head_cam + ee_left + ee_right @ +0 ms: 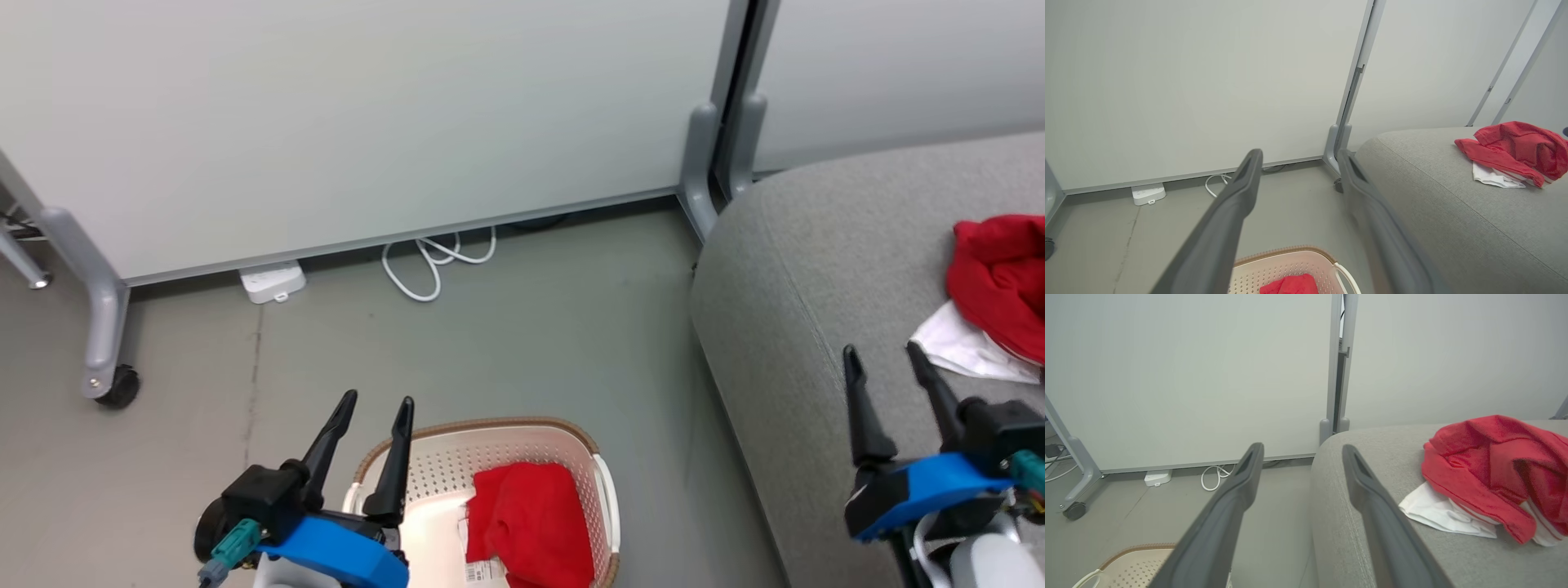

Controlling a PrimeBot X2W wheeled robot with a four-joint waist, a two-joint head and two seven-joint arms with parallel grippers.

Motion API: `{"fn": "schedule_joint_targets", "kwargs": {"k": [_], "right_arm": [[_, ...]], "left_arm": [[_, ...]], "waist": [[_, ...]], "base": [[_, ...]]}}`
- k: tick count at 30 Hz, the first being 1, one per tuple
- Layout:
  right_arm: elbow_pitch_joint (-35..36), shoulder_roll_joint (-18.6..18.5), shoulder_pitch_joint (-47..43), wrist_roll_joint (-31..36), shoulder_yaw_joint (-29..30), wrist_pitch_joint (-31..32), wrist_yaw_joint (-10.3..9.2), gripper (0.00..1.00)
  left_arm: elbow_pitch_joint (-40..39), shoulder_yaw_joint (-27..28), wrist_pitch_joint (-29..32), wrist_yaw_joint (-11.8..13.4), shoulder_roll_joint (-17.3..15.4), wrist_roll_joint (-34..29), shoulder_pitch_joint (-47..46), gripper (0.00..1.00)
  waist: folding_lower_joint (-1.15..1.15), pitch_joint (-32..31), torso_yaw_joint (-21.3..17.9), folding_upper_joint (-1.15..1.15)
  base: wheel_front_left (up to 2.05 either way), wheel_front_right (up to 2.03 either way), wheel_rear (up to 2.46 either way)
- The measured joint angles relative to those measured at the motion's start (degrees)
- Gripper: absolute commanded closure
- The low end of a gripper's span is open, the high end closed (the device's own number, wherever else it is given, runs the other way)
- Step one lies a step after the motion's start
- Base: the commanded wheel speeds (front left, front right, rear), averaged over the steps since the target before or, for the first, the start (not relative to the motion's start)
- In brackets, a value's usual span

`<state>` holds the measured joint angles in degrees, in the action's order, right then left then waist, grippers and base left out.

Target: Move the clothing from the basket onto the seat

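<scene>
Below, on the grey floor (pixel 522 327), the cream basket (pixel 490 426) with its brown rim holds a plain red garment (pixel 531 518), bunched toward the right side beside a label sticker (pixel 482 570). To the right, the grey seat (pixel 816 269) carries the red-and-white garment (pixel 996 282), crumpled, white cloth showing beneath the red. The left gripper (pixel 378 400) hovers by the basket's left rim, its two dark fingers spread apart and holding nothing. The right gripper (pixel 882 351) hangs above the seat, near the red-and-white garment, fingers likewise spread and empty. A white cable (pixel 424 265) and a power strip (pixel 272 282) lie by the pale partition panel (pixel 367 122).
</scene>
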<state>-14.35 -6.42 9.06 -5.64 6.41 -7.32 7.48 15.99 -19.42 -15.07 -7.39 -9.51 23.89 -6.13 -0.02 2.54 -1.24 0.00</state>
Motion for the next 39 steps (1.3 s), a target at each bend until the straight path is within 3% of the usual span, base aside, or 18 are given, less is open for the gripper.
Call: {"fn": "schedule_joint_targets", "kwargs": {"k": [8,19,39], "right_arm": [[4.4,2.2,-6.3,-0.6,-2.6,0.5,0.01,0.0],[5.5,3.3,-9.5,-1.1,-4.5,1.3,0.01,0.0],[5.2,3.5,-9.2,-1.5,-5.7,1.4,0.01,0.0]], "left_arm": [[0.1,4.9,0.0,0.0,0.4,-1.1,2.4,0.0],[0.6,10.3,0.0,0.0,1.2,-2.3,5.2,0.0],[1.1,10.7,0.0,0.0,1.8,-2.8,6.0,0.0]], "waist": [[0.0,-3.2,3.2,0.0],[0.01,-4.6,4.5,0.0],[0.02,-3.7,4.2,0.0]], "base": [[0.0,0.0,0.0],[0.0,0.0,0.0],[0.0,0.0,0.0]]}}
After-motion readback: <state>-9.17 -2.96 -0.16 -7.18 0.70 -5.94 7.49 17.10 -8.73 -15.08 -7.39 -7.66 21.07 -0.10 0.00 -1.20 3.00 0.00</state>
